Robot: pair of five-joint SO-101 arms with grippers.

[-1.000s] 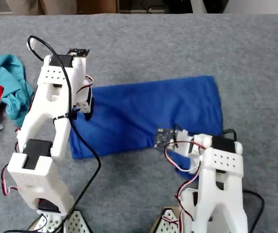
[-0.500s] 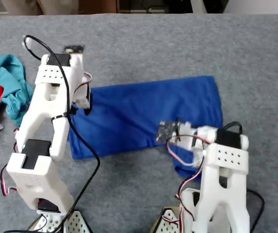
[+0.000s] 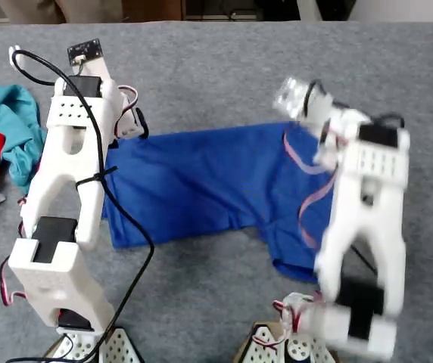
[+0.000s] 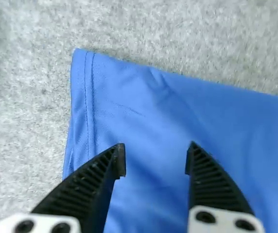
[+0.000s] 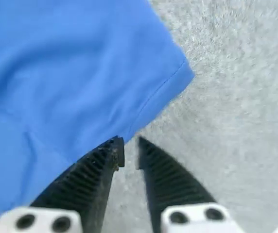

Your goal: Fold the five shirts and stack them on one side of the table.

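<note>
Grey table (image 3: 224, 68), blue shirt (image 3: 216, 181) lying flat at its middle.
Left gripper (image 4: 154, 158) stands spread over the shirt's hem; right gripper (image 5: 129, 145), almost closed and empty beside a corner, should open first, then both pinch evenly.

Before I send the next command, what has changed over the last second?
The right gripper swung from the near edge of the blue shirt across to its far right corner, and holds nothing. The left gripper shifted slightly toward the table's far side, open above the shirt's left end. The shirt and the pile of clothes stayed put.
</note>
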